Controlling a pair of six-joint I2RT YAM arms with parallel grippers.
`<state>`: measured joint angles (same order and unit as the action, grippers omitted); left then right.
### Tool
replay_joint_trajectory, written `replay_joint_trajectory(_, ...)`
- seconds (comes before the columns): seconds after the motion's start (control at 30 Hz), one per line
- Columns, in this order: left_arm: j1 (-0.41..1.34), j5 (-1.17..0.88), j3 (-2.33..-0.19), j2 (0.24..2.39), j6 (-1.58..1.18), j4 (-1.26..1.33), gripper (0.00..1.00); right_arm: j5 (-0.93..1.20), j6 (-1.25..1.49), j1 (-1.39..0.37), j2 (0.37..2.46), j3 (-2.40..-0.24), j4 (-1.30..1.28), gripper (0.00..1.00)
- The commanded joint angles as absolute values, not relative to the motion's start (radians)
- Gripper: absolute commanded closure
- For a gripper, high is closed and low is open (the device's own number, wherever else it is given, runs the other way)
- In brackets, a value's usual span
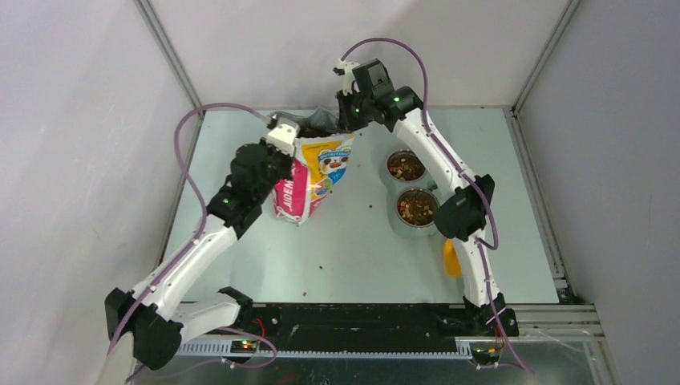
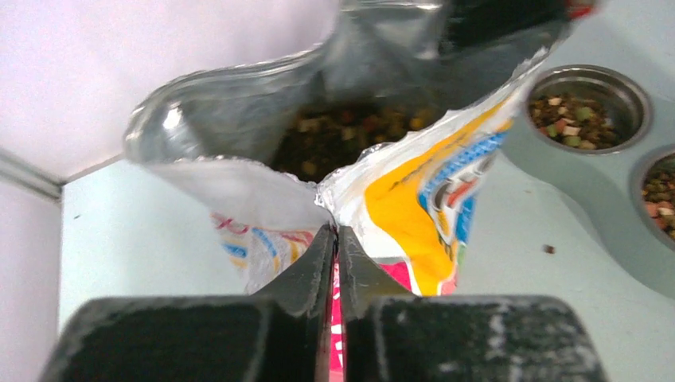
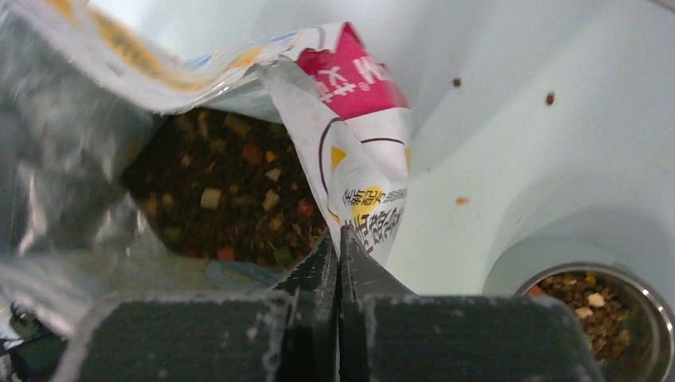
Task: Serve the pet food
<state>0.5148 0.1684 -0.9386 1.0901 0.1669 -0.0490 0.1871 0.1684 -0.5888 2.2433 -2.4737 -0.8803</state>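
The printed bag [image 1: 314, 176] stands open at the table's back middle. My left gripper [image 1: 282, 135] is shut on its left rim; in the left wrist view [image 2: 335, 231] the jaws pinch the bag's edge [image 2: 414, 191]. My right gripper [image 1: 346, 108] is shut on the far right rim; in the right wrist view [image 3: 340, 235] the jaws pinch the bag's edge [image 3: 350, 167]. Pet food [image 2: 342, 135] lies as a heap inside the bag and shows in the right wrist view [image 3: 231, 199]. More pet food [image 1: 416, 207] fills two metal bowls [image 1: 406, 166] to the right.
A yellow scoop [image 1: 451, 258] lies on the table near the right arm's base. The bowls sit in a grey holder [image 2: 557, 175]. Loose pellets [image 1: 319, 264] are scattered on the table. Grey walls close off the back and the sides.
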Motion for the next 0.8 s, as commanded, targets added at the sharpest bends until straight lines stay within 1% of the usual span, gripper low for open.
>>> replay_joint_trajectory(0.0,0.36,0.089,-0.94,1.019,0.225,-0.034,0.99,0.205,0.168,-0.627,2.086,-2.451,-0.896,1.0)
replay_joint_trajectory(0.13,0.229,-0.042,-0.958,1.006,0.251,-0.055,1.0,0.317,0.059,-0.651,2.072,-2.422,-0.897,1.0)
replay_joint_trajectory(0.2,0.204,-0.094,-0.959,1.005,0.242,-0.088,1.0,0.378,0.048,-0.641,2.077,-2.421,-0.897,0.87)
replay_joint_trajectory(0.23,0.201,-0.112,-0.956,0.995,0.241,-0.103,1.0,0.423,0.043,-0.628,2.08,-2.434,-0.897,0.74)
replay_joint_trajectory(0.27,0.197,-0.153,-0.946,0.989,0.242,-0.111,0.99,0.439,0.045,-0.62,2.087,-2.447,-0.896,0.68)
replay_joint_trajectory(0.3,0.197,-0.176,-0.943,0.976,0.248,-0.131,0.92,0.458,0.053,-0.603,2.09,-2.47,-0.895,0.57)
replay_joint_trajectory(0.33,0.196,-0.237,-0.941,0.972,0.262,-0.151,0.85,0.462,0.06,-0.595,2.097,-2.48,-0.89,0.53)
replay_joint_trajectory(0.37,0.196,-0.273,-0.944,0.97,0.273,-0.201,0.7,0.464,0.075,-0.581,2.101,-2.494,-0.886,0.48)
replay_joint_trajectory(0.4,0.197,-0.324,-0.955,0.975,0.287,-0.227,0.63,0.46,0.081,-0.573,2.109,-2.502,-0.883,0.47)
replay_joint_trajectory(0.43,0.197,-0.352,-0.959,0.978,0.289,-0.268,0.54,0.447,0.082,-0.571,2.112,-2.504,-0.882,0.45)
replay_joint_trajectory(0.5,0.196,-0.365,-0.966,0.99,0.291,-0.288,0.47,0.43,0.078,-0.569,2.124,-2.509,-0.882,0.43)
replay_joint_trajectory(0.53,0.196,-0.365,-0.965,0.997,0.295,-0.285,0.46,0.431,0.068,-0.568,2.134,-2.513,-0.88,0.42)
replay_joint_trajectory(0.57,0.196,-0.367,-0.966,1.002,0.299,-0.273,0.44,0.447,0.059,-0.567,2.138,-2.518,-0.878,0.39)
replay_joint_trajectory(0.77,0.198,-0.329,-0.992,1.067,0.377,-0.24,0.43,0.544,0.014,-0.542,2.205,-2.596,-0.864,0.3)
